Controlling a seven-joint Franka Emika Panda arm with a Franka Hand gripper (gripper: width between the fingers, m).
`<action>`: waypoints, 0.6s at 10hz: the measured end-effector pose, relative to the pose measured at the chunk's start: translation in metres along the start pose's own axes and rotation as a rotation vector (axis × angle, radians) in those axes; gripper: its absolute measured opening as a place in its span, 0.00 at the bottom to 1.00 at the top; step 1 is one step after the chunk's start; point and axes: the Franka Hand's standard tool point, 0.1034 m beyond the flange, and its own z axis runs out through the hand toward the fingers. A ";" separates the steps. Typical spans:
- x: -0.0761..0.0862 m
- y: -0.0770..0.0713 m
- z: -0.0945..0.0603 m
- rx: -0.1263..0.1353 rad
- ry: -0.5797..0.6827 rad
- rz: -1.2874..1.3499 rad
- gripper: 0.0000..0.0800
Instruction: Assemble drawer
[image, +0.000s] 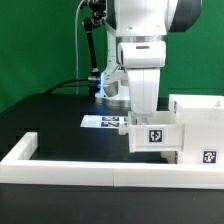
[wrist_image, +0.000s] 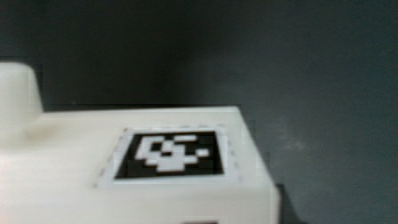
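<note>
A small white tray (image: 155, 137) with a black-and-white tag on its front hangs just above the black table. It is close against the open side of the tall white box housing (image: 200, 115), which stands at the exterior view's right. My gripper (image: 140, 122) comes down from above and is shut behind the tray's near wall. In the wrist view the tray (wrist_image: 107, 150) and its tag (wrist_image: 175, 156) fill the lower half, and my fingers are hidden. A second tag (image: 208, 157) shows low on the housing. I cannot make out a second tray.
A long low white border wall (image: 100, 172) runs along the table's front and turns back at the exterior view's left. The marker board (image: 103, 122) lies flat behind the gripper. A black stand (image: 92, 40) rises at the back.
</note>
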 end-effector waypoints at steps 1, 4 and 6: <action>0.001 0.000 0.000 -0.001 0.000 -0.002 0.05; 0.006 0.000 -0.001 -0.004 0.002 -0.009 0.05; 0.012 0.001 -0.001 -0.004 0.006 -0.015 0.05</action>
